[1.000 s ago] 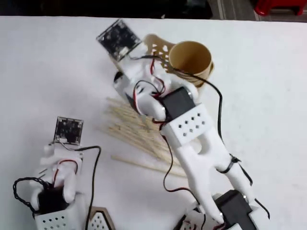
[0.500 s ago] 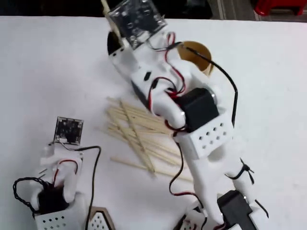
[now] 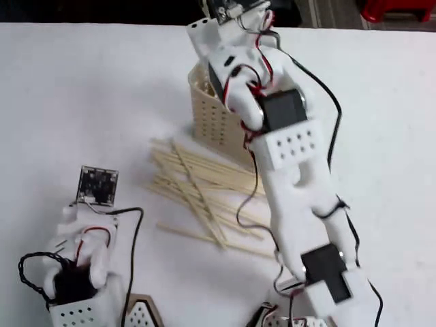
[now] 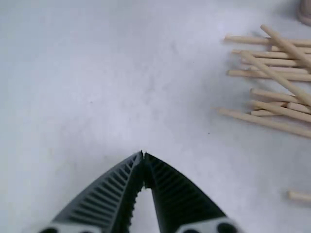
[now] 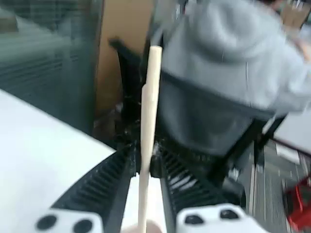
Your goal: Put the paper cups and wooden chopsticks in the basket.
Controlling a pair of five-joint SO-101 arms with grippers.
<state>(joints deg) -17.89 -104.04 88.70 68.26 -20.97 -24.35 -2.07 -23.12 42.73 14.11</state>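
Between the right fingers (image 5: 104, 177) two chopsticks are pinched. The two ribbed black fingers close on them from both sides, and the pale sticks run along between them and jut well past their tips. Beyond the tips lie the far edge of the desk (image 5: 34, 126) and the room behind it.

From above, the right arm (image 3: 293, 177) stretches from the near right corner of the desk to its far edge, with the wrist over the basket (image 3: 211, 122). The basket is cream and perforated. It stands upright toward the far side of the desk, partly hidden under the arm. Just beside its near wall lies the pile (image 3: 197, 187) of loose sticks, crossed over one another and flat on the desk; a few run in under the arm.

The left fingers (image 4: 112, 189) are pressed together, tips touching, with nothing between them, above bare desk. The nearest stick ends lie off to one side, apart from the tips. The left arm (image 3: 82, 252) sits at the near left corner, well apart from the basket.
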